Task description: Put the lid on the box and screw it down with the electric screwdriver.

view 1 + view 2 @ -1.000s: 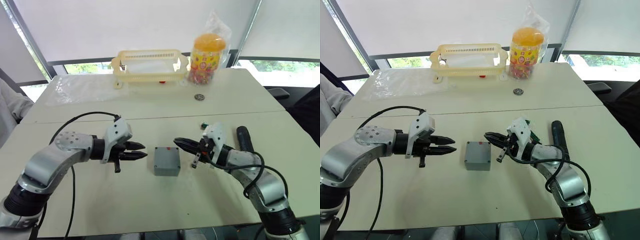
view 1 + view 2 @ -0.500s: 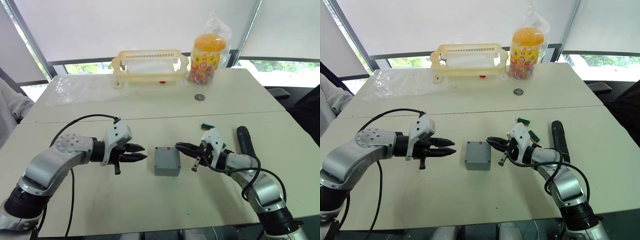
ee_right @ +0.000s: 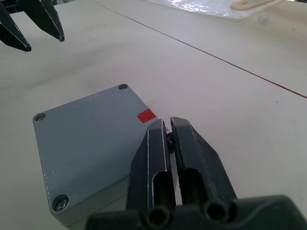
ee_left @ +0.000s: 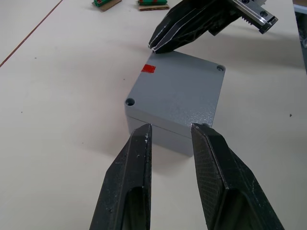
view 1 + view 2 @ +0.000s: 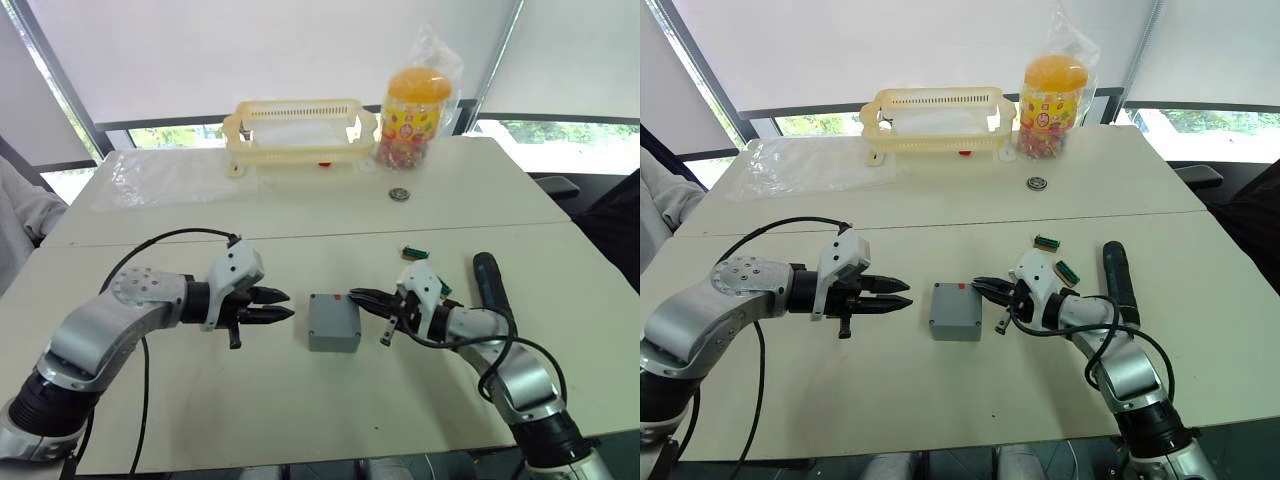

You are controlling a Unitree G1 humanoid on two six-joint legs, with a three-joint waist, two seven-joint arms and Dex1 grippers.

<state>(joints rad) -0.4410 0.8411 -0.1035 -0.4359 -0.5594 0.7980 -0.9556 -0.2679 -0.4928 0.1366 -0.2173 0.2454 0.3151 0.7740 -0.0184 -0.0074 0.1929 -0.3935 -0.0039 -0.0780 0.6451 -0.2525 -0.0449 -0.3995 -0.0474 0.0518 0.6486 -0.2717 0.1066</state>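
The grey box [image 5: 333, 342] stands mid-table with the flat lid [image 4: 182, 91] lying flush on it, a red mark by one corner. My left gripper [image 5: 280, 305] hovers open just to the left of the box, level with it and apart from it. From the right, my right gripper [image 5: 352, 294] points at the lid's corner next to the red mark. It is pinched shut on a small screw [image 3: 169, 137], and its tips [image 4: 156, 47] rest on that corner. The electric screwdriver [image 5: 488, 283] lies on the table beside my right forearm.
Two green-brown bit strips [image 5: 1045, 241] lie behind my right wrist. At the far edge stand a yellow basket [image 5: 297, 128] and a candy jar [image 5: 414, 108], with a small round disc [image 5: 400, 194] nearer. A clear plastic sheet [image 5: 170, 175] lies far left beside a person's sleeve [image 5: 20, 210].
My right wrist has dropped lower and uncovered the bit strips, while its tips have settled at the lid's corner. The left gripper has barely moved.
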